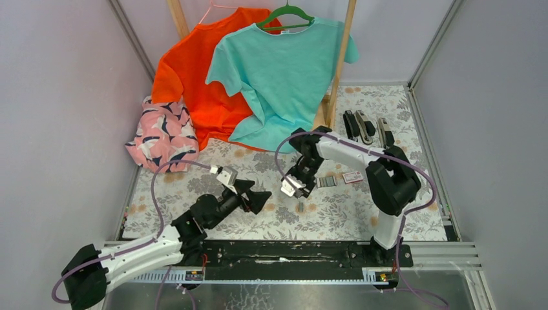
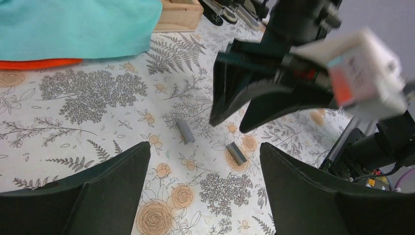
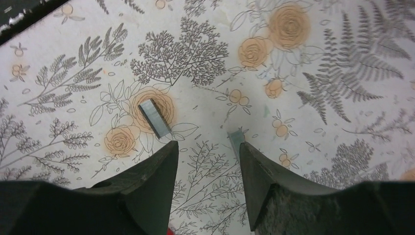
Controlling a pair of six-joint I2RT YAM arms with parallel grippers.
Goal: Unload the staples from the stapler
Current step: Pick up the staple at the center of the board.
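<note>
Two short grey staple strips lie on the floral table cloth, one (image 2: 185, 131) to the left of the other (image 2: 236, 153). In the right wrist view one strip (image 3: 154, 117) lies just beyond my left fingertip, and the other strip (image 3: 236, 138) is partly hidden by my right fingertip. My right gripper (image 3: 208, 147) is open and empty, low over them; it also shows in the top view (image 1: 294, 187). My left gripper (image 2: 205, 152) is open and empty, just short of the strips, at the table's middle (image 1: 257, 197). Three staplers (image 1: 365, 127) lie at the back right.
More staple strips (image 1: 326, 182) and a small white-and-pink box (image 1: 353, 177) lie right of my right gripper. A teal shirt (image 1: 281, 71) and an orange shirt (image 1: 194, 77) hang on a wooden rack at the back. A pink patterned cloth (image 1: 161, 132) lies at the back left.
</note>
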